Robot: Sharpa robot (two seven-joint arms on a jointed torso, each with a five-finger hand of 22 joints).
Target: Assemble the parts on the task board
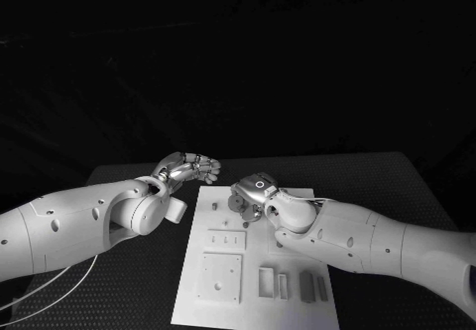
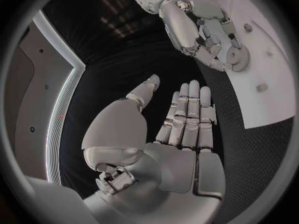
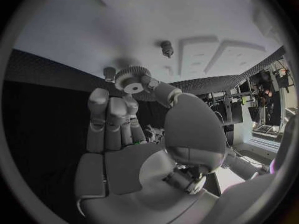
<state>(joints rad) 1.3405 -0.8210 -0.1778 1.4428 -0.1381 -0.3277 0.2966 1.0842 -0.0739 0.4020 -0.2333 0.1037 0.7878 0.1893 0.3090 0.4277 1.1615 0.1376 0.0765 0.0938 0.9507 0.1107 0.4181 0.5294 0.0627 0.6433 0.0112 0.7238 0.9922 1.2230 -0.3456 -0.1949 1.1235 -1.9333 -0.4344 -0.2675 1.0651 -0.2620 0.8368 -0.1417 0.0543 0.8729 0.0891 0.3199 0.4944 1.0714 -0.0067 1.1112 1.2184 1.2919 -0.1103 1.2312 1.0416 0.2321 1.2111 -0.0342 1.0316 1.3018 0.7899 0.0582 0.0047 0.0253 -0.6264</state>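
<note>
The black table has a finely textured, mat-like top, and the room behind it is dark. On it lies the task board, a long white plate running away from the robot. At its near end stand narrow upright blocks in a row, beside a raised square plate with a small hole; a smaller plate with several holes sits beyond that.

Farther along, the right hand hangs over the board's far part, holding a small toothed gear at its fingertips. In the right wrist view the gear is a round wheel with fine teeth and a pale centre with a hole; it is close to the board, just beside a short peg, with another peg standing farther off. Whether the gear touches the board cannot be told. In the head view the gear shows at the hand's left edge.

The left hand floats off the board's left edge, over the table's far side. Its fingers lie straight and side by side, thumb apart, holding nothing.
</note>
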